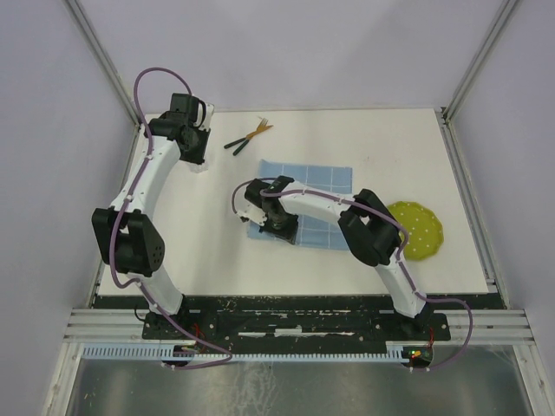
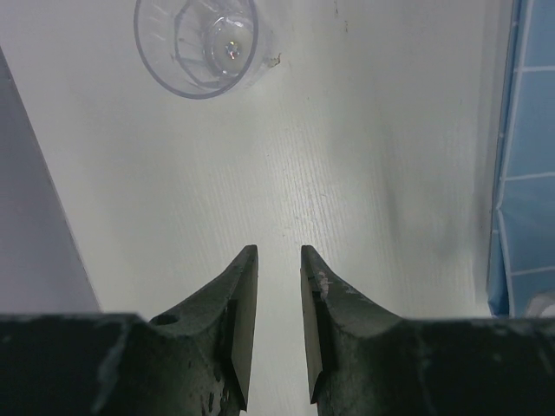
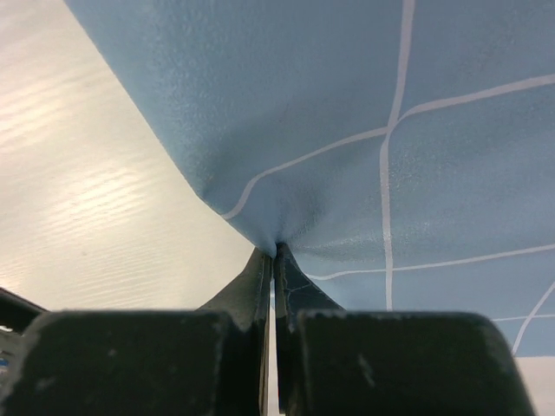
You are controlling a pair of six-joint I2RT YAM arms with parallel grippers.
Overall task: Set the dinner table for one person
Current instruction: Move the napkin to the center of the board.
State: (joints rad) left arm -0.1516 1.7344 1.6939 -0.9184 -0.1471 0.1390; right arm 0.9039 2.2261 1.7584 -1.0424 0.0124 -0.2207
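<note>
Far left: left gripper (image 2: 277,260) hangs well above the large off-white matte dinner table (image 1: 390,147), jaws narrow w/ a slim gap, nothing btwn them. Just ahead of it stands a clear ribbed plastic cup (image 2: 204,43), upright, not touched. That arm looks parked; best leave it so.

Next right, toward the far edge: a pair of slim dark-handled utensils w/ yellowish tips (image 1: 249,136), lying crossed, apart from the mat. At least one is a fork.

Centre: light-blue white-gridded cloth (image 1: 308,198) lies on the table. Right gripper (image 3: 273,251) is pinched tight on its near edge, fabric puckering up into a small tent at the jaws.

Step in hand, prob.: placing or squaring the cloth as a placemat. To do it well:
- keep the lift low, so only the edge rises and the rest drags flat
- pull along the table, away from the cloth's centre, so the pucker draws out rather than folds under
- line the grid w/ the table's near edge before letting go
- release straight up; a sideways exit would likely tug the edge askew

Right: round yellow-green plate w/ white dots (image 1: 416,230), close to the cloth's right edge, partly behind the right arm. Keep room for it on the mat.
</note>
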